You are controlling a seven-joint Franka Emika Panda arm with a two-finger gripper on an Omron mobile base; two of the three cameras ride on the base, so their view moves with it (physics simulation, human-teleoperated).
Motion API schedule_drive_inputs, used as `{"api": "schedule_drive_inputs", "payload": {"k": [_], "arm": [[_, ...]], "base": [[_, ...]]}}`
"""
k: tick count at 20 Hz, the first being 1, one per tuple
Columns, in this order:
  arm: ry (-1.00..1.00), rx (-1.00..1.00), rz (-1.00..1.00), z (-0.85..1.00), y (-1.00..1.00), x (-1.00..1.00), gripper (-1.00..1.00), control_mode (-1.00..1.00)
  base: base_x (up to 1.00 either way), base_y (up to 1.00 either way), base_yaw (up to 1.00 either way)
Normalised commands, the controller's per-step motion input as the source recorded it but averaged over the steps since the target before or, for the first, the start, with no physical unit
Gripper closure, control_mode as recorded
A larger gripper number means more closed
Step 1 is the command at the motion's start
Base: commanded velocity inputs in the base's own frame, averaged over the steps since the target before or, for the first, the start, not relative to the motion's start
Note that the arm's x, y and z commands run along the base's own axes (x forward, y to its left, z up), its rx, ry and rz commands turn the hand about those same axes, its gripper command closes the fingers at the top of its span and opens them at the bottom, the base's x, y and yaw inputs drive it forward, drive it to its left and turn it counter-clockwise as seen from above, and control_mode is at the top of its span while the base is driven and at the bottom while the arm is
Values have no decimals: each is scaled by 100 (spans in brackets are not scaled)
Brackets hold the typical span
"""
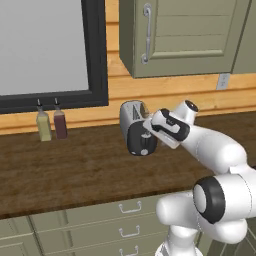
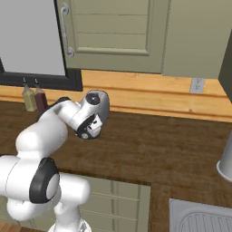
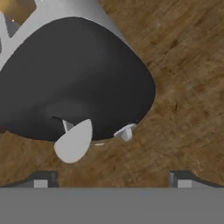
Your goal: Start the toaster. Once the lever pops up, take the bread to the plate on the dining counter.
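Fingers (image 3: 112, 179) spread wide just short of toaster (image 1: 136, 127) on table (image 1: 75, 170), black end face close ahead, lever (image 3: 74, 141) low beneath; risk of glancing off glossy face and shoving toaster instead of pressing lever.

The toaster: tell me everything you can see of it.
The toaster is small and rounded, with a chrome-silver body, two slots on top and a glossy black end face that carries a pale lever tab and a smaller grey knob. It stands upright on the dark wooden worktop near the back wall. The end effector is close to its black face, fingertips apart, not visibly touching.
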Motion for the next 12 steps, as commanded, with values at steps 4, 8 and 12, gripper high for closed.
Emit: {"api": "schedule_drive_inputs", "payload": {"k": [4, 8, 12], "arm": [[0, 0, -10, -25, 0, 23, -100, -100], [0, 0, -12, -20, 0, 20, -100, -100], [0, 0, -13, -27, 0, 14, -100, -100]], "base": [[0, 0, 0], [0, 0, 0], [0, 0, 0]]}}
